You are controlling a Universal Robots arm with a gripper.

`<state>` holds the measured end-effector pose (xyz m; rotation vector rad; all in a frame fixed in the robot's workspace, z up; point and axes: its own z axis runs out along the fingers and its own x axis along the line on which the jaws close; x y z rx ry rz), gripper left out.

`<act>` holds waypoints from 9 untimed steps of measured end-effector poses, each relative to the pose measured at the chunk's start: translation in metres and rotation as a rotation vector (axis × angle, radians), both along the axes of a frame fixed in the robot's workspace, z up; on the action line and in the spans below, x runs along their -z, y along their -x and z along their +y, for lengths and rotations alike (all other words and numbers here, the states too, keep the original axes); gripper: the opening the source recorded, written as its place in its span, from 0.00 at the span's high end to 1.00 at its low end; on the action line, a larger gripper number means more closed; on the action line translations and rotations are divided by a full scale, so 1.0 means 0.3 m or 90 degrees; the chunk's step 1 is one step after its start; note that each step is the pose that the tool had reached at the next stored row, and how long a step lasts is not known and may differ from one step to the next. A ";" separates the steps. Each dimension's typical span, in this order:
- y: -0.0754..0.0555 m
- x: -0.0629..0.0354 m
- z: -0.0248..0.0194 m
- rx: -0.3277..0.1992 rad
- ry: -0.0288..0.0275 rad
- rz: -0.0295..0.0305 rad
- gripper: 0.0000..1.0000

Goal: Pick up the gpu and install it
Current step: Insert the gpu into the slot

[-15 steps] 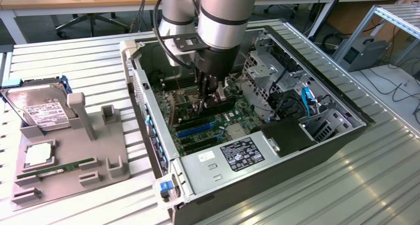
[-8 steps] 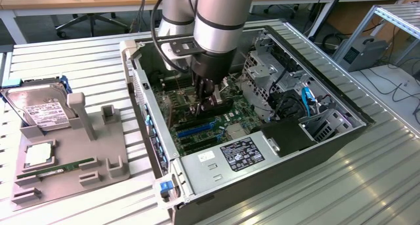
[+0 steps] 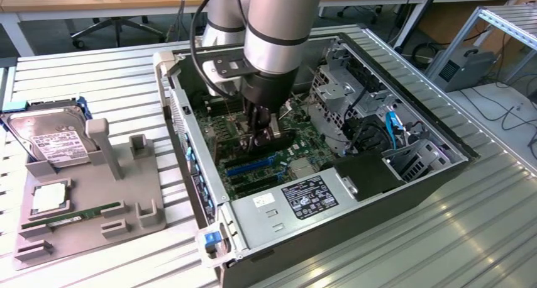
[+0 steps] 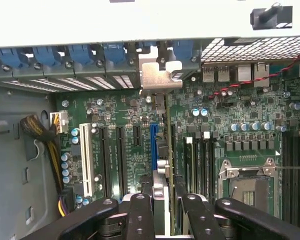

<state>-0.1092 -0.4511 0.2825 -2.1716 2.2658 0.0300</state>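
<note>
My gripper [image 3: 261, 132] is down inside the open PC case [image 3: 436, 175], clamped on the gpu [image 3: 270, 146], which I'm holding edge-on over the motherboard [image 3: 293, 165]. In the wrist view the gpu [image 4: 165, 165] stands on its edge between my fingers [image 4: 140, 215], right alongside the blue expansion slot [image 4: 153, 145], and its silver end bracket [image 4: 161, 75] sits up against the case's rear slot openings. Can't tell if the card's edge is fully down in the slot.

In the exterior view, the gray parts tray [image 3: 92, 206] lies on the table at about 9 o'clock from the case. The hard drive [image 3: 55, 140] leans at its far end, and the RAM stick [image 3: 71, 217] lies flat near its front.
</note>
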 end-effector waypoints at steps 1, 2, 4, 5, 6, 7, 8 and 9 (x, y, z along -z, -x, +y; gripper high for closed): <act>0.001 0.001 0.000 0.000 0.0001 0.0000 0.73; 0.004 0.003 -0.001 0.000 0.0001 0.0000 0.73; 0.010 0.006 -0.004 0.000 0.0000 0.0000 0.73; 0.011 0.007 -0.006 0.000 0.0000 0.0000 0.73; 0.013 0.008 -0.008 0.000 0.0000 0.0000 0.73; 0.014 0.010 -0.011 0.000 0.0000 0.0000 0.73; 0.014 0.011 -0.012 0.000 0.0001 0.0001 0.73; 0.015 0.012 -0.014 0.000 0.0003 0.0000 0.73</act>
